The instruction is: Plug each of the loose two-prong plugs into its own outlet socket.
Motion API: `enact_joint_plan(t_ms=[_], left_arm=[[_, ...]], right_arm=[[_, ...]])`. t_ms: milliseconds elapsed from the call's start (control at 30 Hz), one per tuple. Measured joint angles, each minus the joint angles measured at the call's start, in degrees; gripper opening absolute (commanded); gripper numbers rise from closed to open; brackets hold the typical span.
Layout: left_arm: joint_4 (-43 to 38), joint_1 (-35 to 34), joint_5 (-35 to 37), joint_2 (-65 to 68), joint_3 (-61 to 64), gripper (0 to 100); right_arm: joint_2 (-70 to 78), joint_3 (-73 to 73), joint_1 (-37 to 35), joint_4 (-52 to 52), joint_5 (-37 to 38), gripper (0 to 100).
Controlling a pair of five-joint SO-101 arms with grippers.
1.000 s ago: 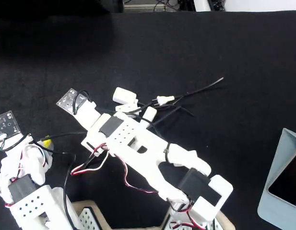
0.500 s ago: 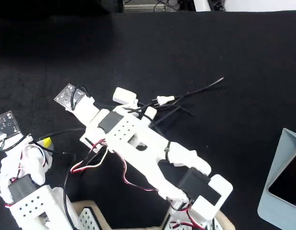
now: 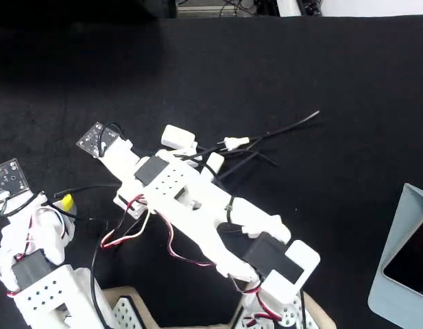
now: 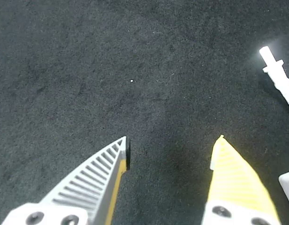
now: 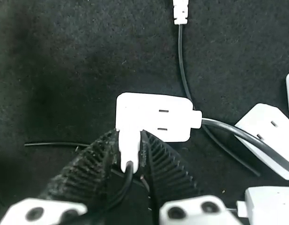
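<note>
In the right wrist view my right gripper [image 5: 130, 154] is shut on a white two-prong plug [image 5: 129, 149]. The plug's front end touches the near edge of a white outlet socket [image 5: 153, 117]; its prongs are hidden. The socket's one visible slot pair faces up. Another loose plug [image 5: 181, 11] lies beyond it on a black cable. In the high view the right arm [image 3: 190, 199] covers that gripper, beside white sockets [image 3: 178, 136] and a loose plug [image 3: 235, 142]. My left gripper [image 4: 172, 143] hangs open over bare black cloth, with a white plug [image 4: 277, 75] off to one side.
More white outlet blocks [image 5: 270, 136] lie beside the held plug, with black cables [image 3: 280, 130] crossing the black table. A grey-blue tray [image 3: 403, 260] sits at the right edge. The left arm [image 3: 33, 253] stands at the lower left.
The right arm has swung a little to the left, and its wrist camera board has moved left and slightly up. The left arm has not moved.
</note>
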Motion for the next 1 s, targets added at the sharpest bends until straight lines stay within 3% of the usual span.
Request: enact_joint_plan(t_ms=[433,1000], left_arm=[[0.0,0.0,0.0,0.0,0.0,29],[0.0,0.0,0.0,0.0,0.0,29]], right_arm=[[4.13,-10.02,0.0,10.64,0.09,1.2],[15.12,-16.18,0.0,11.25,0.18,1.2]])
